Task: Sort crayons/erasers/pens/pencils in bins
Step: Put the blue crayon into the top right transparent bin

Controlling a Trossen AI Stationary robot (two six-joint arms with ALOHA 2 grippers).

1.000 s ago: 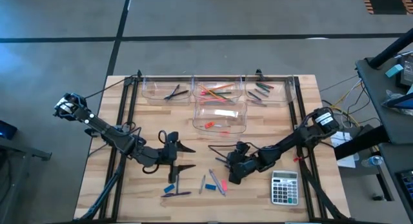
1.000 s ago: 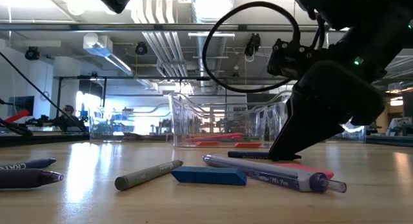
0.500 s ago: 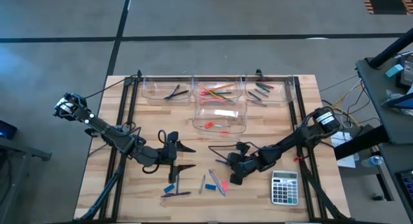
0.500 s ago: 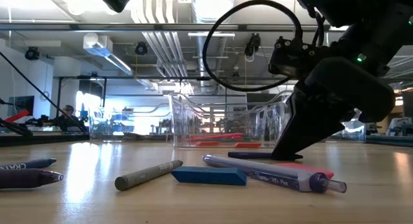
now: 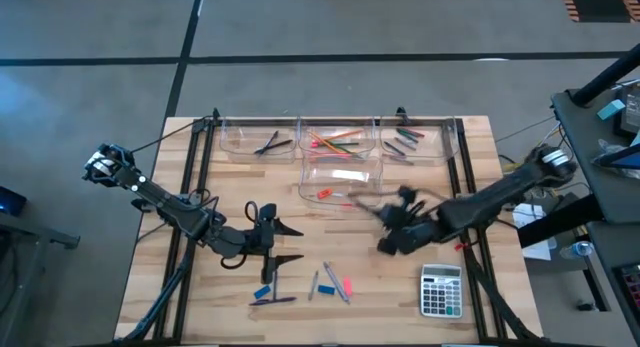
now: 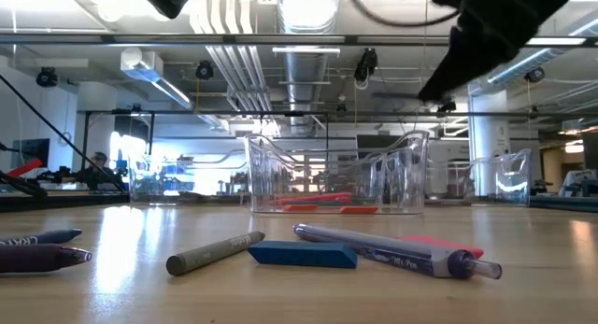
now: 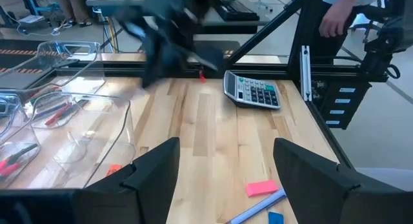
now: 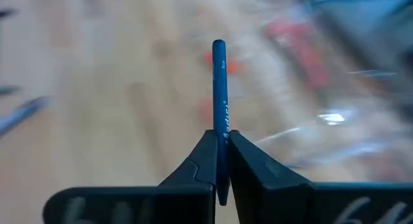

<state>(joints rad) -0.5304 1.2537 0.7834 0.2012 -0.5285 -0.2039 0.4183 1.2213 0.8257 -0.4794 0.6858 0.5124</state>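
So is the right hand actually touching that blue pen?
Touching. The right wrist view shows the right hand shut on the blue pen, fingers pressed against both sides.

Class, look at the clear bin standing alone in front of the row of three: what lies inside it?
Inside the front bin lie small red erasers and a pale flat piece. The blurred right arm crosses its near right corner, hiding anything there.

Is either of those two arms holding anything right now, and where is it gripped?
The right tool is shut on a slim blue pen, pinching it near one end. The left tool is open and holds nothing.
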